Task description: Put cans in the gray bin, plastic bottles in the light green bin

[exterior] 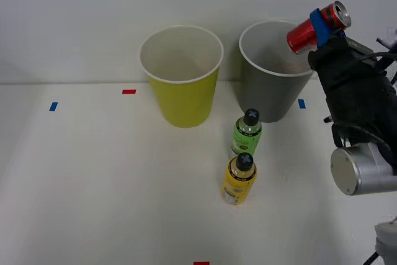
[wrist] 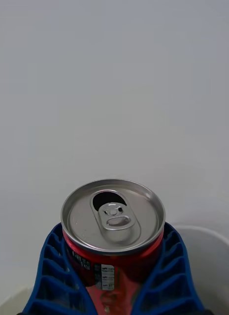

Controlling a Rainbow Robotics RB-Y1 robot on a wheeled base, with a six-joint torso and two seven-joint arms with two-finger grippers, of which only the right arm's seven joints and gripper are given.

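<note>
The green bin (exterior: 181, 76) and the gray bin (exterior: 274, 69) stand side by side at the back of the bench (exterior: 93, 184), both showing bare pale insides. The right claw (exterior: 321, 27) is clenched on the red can (exterior: 317, 27), held in the air above the gray bin's right rim. The can lies tilted, its silver top pointing up and to the right, opening already popped. Two bottles, green-labeled (exterior: 247, 131) and yellow-labeled (exterior: 239, 179), stand upright in front of the bins.
</note>
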